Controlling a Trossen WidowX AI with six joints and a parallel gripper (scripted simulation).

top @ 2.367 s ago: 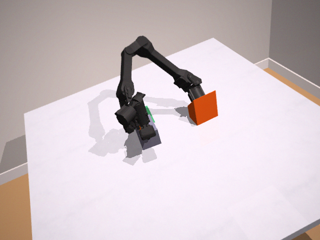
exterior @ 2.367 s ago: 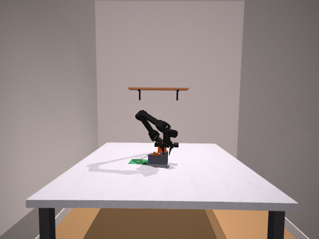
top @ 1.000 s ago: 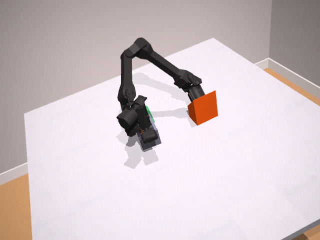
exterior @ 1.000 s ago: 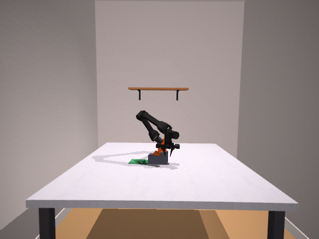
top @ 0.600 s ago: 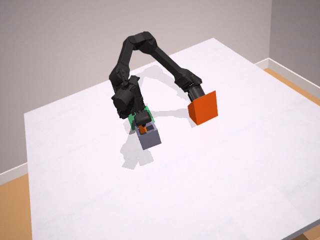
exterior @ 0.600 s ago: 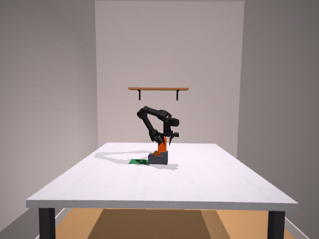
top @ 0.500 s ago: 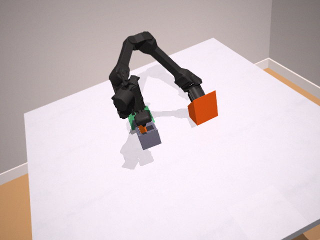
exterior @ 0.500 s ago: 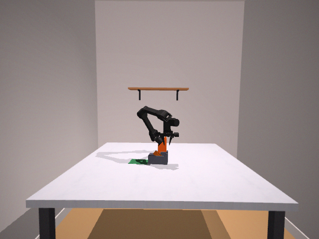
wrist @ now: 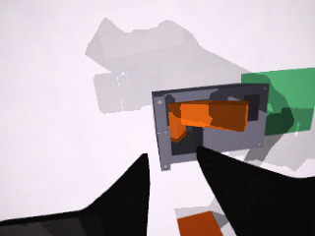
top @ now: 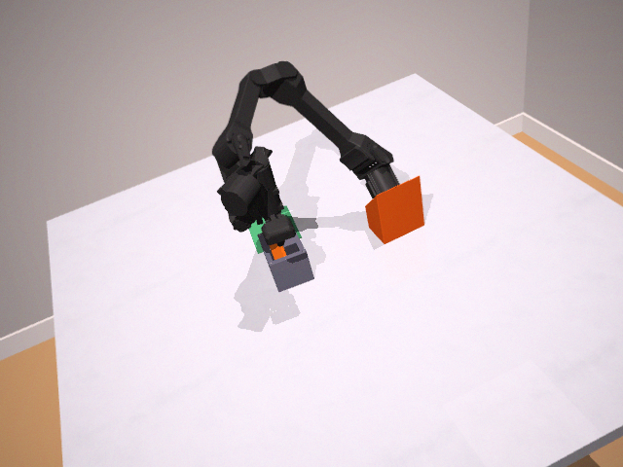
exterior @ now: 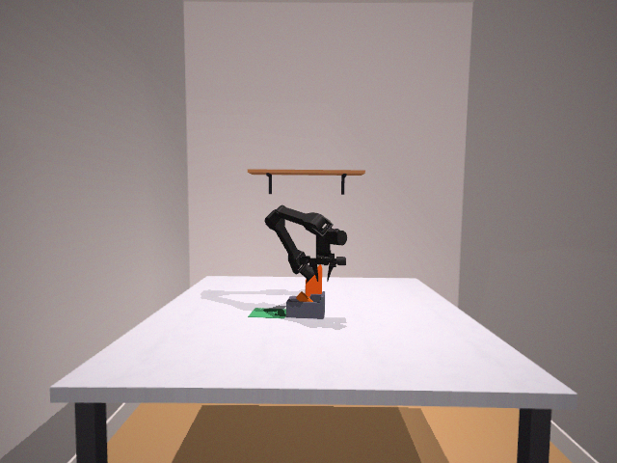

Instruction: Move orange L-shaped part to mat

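Note:
The orange L-shaped part (top: pixel 277 251) (exterior: pixel 302 296) (wrist: pixel 212 116) is tilted in the grey tray (top: pixel 292 275) (exterior: pixel 305 310) (wrist: pixel 231 143). Its straight end, on the mat side, stands up out of the pocket; its L-shaped end sits low at the far side from the mat. My gripper (exterior: pixel 322 280) (wrist: pixel 172 155) is partly open and empty, above the tray in the exterior view, with both fingertips apart from the part. The green mat (top: pixel 255 233) (exterior: pixel 257 312) (wrist: pixel 290 88) lies flat beside the tray, partly in shadow. The arm hides some of the tray and mat in the top view.
The arm's orange base block (top: pixel 402 213) (exterior: pixel 313 287) (wrist: pixel 199 225) stands on the white table (top: pixel 351 351) (exterior: pixel 308 353), apart from the tray. A wooden shelf (exterior: pixel 306 172) hangs on the back wall. The tray walls rise above the table and mat.

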